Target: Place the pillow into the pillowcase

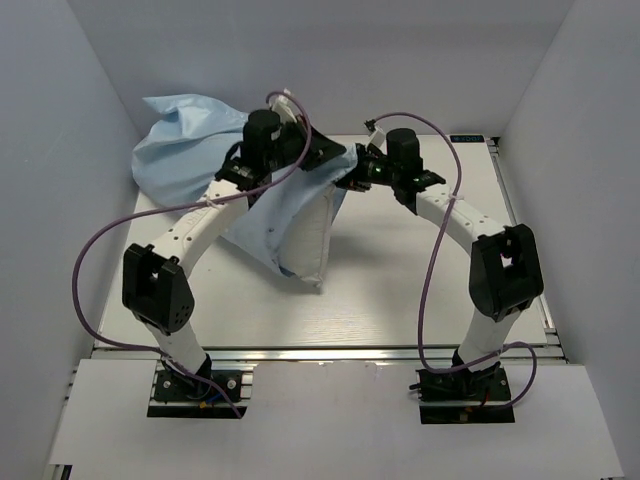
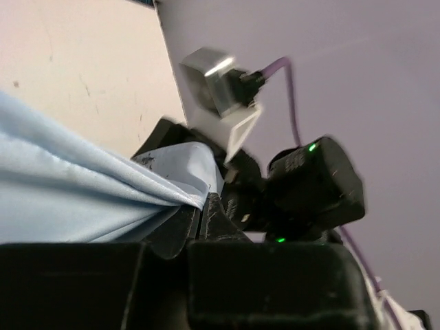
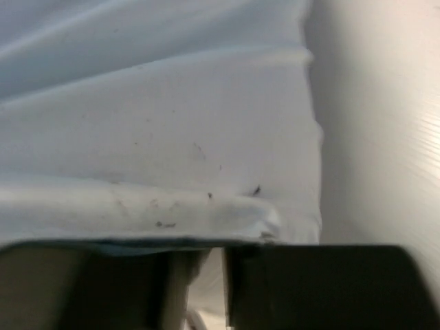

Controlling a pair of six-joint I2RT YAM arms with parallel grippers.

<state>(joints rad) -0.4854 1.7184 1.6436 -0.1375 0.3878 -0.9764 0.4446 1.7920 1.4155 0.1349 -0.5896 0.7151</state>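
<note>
- While both arms reach toward the far middle of the white table, the pillowcase hangs between them. It is a thin light-blue sack, creased and slack.
- Its far-left part lies in a crumpled heap near the back wall. The rest drapes down in a flat, sloping sheet toward the centre of the table.
- The pillow shows as an off-white, plump panel at the right edge of that hanging sheet, with blue cloth wrapped around its left side. Its pointed lower corner reaches down to the tabletop.
- The left gripper has its black fingers pressed together on a gathered tuck of the blue fabric. In the left wrist view the cloth fans out from the pinch in smooth radiating folds.
- The right gripper meets the same upper edge just beside the left one. In its wrist view the fingers stand almost closed, a slim gap between them. A thick, rolled hem of pale cloth, flecked with small dark specks, lies across their tips.
</note>
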